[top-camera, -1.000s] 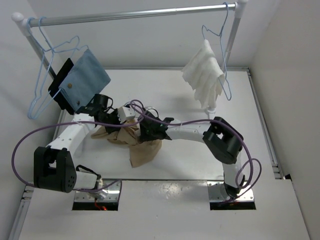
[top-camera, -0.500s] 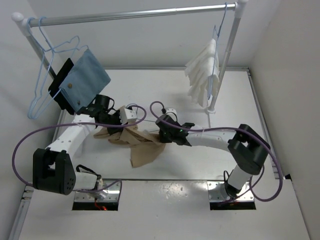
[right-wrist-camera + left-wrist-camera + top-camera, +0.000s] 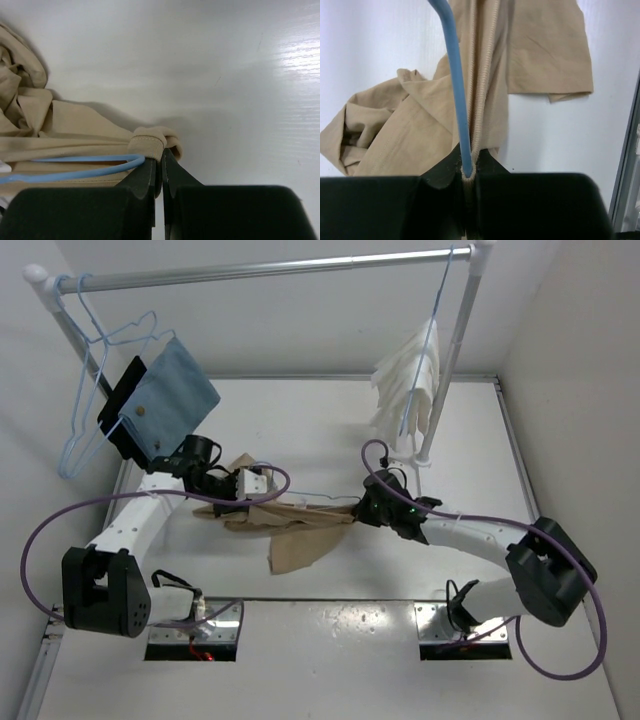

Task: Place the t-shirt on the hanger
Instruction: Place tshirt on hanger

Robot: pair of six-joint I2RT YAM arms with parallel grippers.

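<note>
The tan t-shirt [image 3: 296, 543] lies crumpled on the white table between the two arms, one edge pulled taut to the right. My left gripper [image 3: 236, 490] is shut on its ribbed collar [image 3: 481, 100] together with the pale-blue wire of the hanger [image 3: 456, 80], which runs up across the cloth [image 3: 415, 135]. My right gripper [image 3: 366, 510] is shut on a rolled band of the t-shirt [image 3: 148, 143]. A curved end of the hanger [image 3: 75, 168] rests against its left finger. In the top view most of the hanger is hidden in the fabric.
A metal rail [image 3: 260, 270] spans the back on two posts. Empty pale-blue hangers [image 3: 85, 390] and a blue denim cloth [image 3: 172, 400] hang at its left end. A white towel [image 3: 408, 390] hangs by the right post [image 3: 448, 370].
My right gripper has shut on the t-shirt's edge and the arm has drawn it to the right, stretching the cloth. The white towel has swung. The left gripper keeps its hold.
</note>
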